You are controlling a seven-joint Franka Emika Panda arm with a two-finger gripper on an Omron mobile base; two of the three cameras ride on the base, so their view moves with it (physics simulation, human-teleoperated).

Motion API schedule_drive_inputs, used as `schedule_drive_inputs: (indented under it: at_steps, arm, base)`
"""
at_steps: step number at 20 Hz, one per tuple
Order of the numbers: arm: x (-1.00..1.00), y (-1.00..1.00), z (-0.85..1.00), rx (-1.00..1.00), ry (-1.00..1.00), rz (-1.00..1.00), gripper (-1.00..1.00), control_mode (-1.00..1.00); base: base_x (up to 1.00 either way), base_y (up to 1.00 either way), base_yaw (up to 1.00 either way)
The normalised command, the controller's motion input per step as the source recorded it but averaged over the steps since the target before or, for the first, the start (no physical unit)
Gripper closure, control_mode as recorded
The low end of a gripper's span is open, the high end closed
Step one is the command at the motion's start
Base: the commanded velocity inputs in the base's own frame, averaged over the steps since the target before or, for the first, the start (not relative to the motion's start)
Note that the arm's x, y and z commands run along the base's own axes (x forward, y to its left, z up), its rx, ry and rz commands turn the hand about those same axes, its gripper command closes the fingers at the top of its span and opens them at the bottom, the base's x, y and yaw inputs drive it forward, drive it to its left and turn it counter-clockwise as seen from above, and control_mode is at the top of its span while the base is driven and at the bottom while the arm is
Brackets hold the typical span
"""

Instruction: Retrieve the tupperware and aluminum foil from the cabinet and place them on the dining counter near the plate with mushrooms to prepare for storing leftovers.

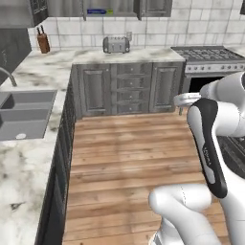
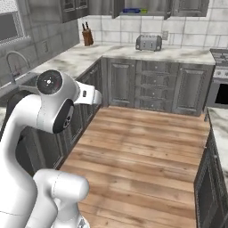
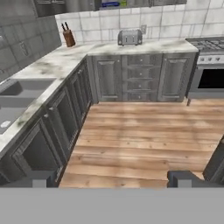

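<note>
The aluminum foil [image 1: 100, 11] [image 2: 133, 10] [image 3: 111, 4], a slim blue carton with a yellow-green end, lies on the bottom shelf of the grey wall cabinet [image 1: 111, 16] [image 2: 141, 15], which is cut off by the top edge above the toaster. My gripper [image 3: 113, 179] is open, its two dark fingertips [image 3: 41, 179] far apart with nothing between them. It hangs over the wood floor, well short of the far counter, pointing toward it. The tupperware, the dining counter and the plate with mushrooms are out of view.
A grey toaster [image 1: 116, 45] and a knife block [image 1: 43, 40] stand on the tiled-wall marble counter. A sink [image 1: 24, 112] is set in the left counter, and a stove [image 1: 206, 55] stands at the right. Dark base cabinets [image 3: 131, 76] line the wood floor [image 1: 134, 158].
</note>
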Motion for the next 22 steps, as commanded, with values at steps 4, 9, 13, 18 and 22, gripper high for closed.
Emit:
schedule_drive_inputs:
  at_steps: [4, 9, 13, 18, 22]
  arm:
    - [0.00, 0.00, 0.00, 0.00, 0.00, 0.00, -1.00, 1.00]
    - [0.00, 0.00, 0.00, 0.00, 0.00, 0.00, -1.00, 1.00]
    - [0.00, 0.00, 0.00, 0.00, 0.00, 0.00, -1.00, 1.00]
    - [0.00, 0.00, 0.00, 0.00, 0.00, 0.00, -1.00, 1.00]
    - [0.00, 0.00, 0.00, 0.00, 0.00, 0.00, -1.00, 1.00]
  base:
    - [1.00, 0.00, 0.00]
    - [1.00, 0.00, 0.00]
    - [1.00, 0.01, 0.00]
    - [1.00, 0.00, 0.00]
    - [1.00, 0.01, -0.01]
